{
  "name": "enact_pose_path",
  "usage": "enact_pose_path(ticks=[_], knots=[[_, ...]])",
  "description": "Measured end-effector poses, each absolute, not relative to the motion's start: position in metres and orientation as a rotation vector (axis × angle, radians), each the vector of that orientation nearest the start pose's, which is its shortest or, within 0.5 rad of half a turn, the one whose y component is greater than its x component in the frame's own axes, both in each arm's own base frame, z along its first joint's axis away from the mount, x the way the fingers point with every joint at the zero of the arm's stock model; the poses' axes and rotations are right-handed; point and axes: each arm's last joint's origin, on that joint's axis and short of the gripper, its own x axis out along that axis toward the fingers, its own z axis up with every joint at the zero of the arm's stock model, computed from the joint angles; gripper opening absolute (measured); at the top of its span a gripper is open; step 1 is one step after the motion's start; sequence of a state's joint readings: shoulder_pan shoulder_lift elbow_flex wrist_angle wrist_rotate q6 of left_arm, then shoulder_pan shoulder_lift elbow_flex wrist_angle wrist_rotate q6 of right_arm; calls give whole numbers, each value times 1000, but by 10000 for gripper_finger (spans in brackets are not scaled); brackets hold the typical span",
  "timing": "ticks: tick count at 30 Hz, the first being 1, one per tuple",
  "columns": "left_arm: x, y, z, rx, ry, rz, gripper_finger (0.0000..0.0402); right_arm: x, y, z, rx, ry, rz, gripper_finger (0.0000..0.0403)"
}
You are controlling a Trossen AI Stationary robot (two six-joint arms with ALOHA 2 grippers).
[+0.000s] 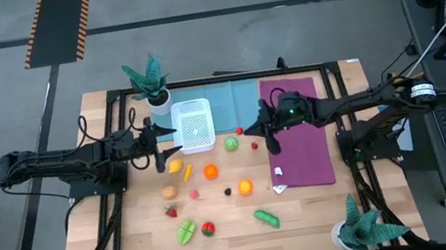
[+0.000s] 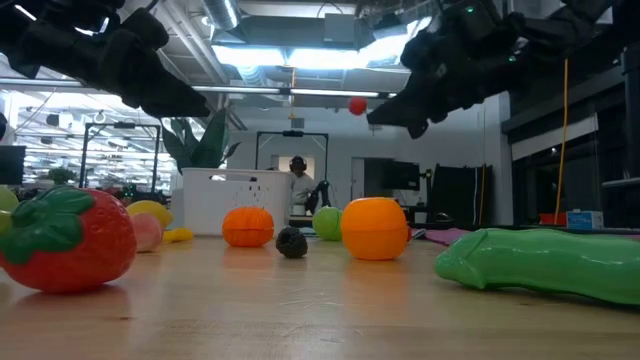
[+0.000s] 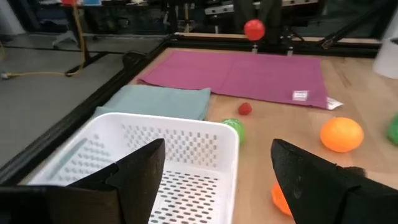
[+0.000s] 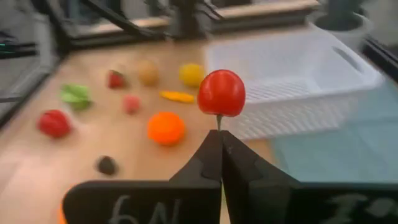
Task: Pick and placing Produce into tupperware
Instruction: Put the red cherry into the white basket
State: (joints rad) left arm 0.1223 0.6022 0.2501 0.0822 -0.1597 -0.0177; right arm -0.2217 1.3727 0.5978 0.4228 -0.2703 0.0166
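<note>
My right gripper (image 4: pixel 219 138) is shut on a small red round piece of produce (image 4: pixel 221 92), held in the air just right of the white tupperware (image 1: pixel 194 125). The same red piece (image 2: pixel 357 105) shows high in the low view. My left gripper (image 3: pixel 217 186) stands open at the tupperware's left side, above its near rim (image 3: pixel 186 127), touching nothing. Loose produce rests on the wooden table: a green ball (image 1: pixel 231 143), two orange balls (image 1: pixel 210 171) (image 1: pixel 245 187), a yellow piece (image 1: pixel 175 166), a strawberry (image 1: pixel 171 211) and a green cucumber (image 1: pixel 265 218). My right gripper pinches the red piece's thin stem (image 4: pixel 218 122) between the free ends of its two shut fingers. The fingers come nearly level from the table's right side. The red ball sits just past the fingertips, lifted clear of the table.
A purple cloth (image 1: pixel 297 136) lies under the right arm and a teal cloth (image 1: pixel 233 106) beside the tupperware. Potted plants stand at the far left (image 1: pixel 150 83) and near right (image 1: pixel 362 228). A person (image 2: pixel 297 178) shows in the room beyond.
</note>
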Motion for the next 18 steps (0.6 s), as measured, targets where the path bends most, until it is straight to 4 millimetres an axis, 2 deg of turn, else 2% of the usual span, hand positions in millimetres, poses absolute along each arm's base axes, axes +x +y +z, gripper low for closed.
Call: enact_pose_path(ticks=[4, 10, 18], knots=[[145, 20, 199, -25, 269, 205, 286, 269, -45, 197, 91, 327, 79, 0], [145, 16, 199, -45, 268, 57, 286, 272, -34, 204, 73, 263, 133, 0], [150, 12, 201, -57, 174, 24, 286, 276, -32, 203, 81, 231, 205, 0]])
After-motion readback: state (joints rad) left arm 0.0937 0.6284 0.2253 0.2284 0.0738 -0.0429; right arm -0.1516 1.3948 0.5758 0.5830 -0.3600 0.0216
